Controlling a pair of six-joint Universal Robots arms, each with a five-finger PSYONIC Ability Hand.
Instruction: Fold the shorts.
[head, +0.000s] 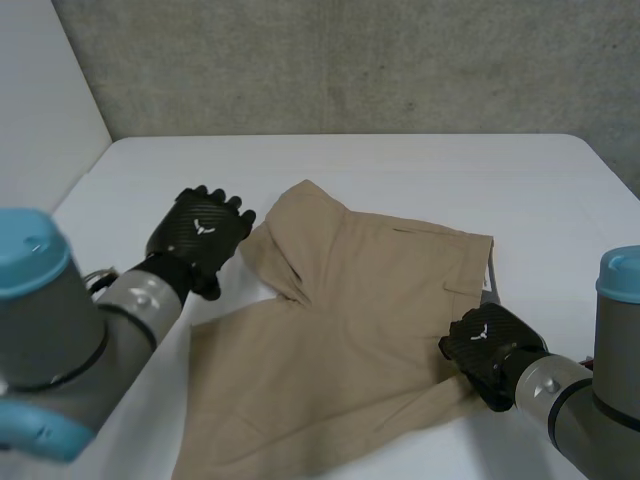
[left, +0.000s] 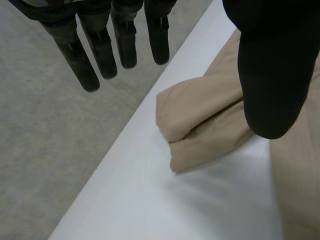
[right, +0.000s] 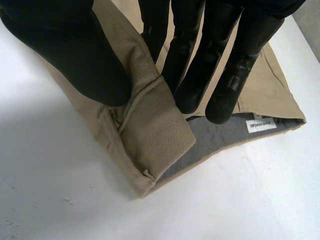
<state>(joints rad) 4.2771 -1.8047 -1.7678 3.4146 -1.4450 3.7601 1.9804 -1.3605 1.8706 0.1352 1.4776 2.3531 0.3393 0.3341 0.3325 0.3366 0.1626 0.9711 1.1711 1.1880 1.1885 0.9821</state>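
Right hand (head: 485, 342), at the lower right of the head view, is pinching a rolled corner of the shorts (head: 340, 340) at the waistband, thumb on one side and fingers (right: 187, 65) on the other. Left hand (head: 200, 235), at centre left, is hovering with straight fingers, holding nothing; a bunched leg hem (left: 200, 120) is lying just beneath its thumb. The shorts are lying spread on the white table (head: 450, 170), from the centre towards the lower edge. Judged step: the first fold is beginning. The next move is probably calling for the left hand to close on that hem.
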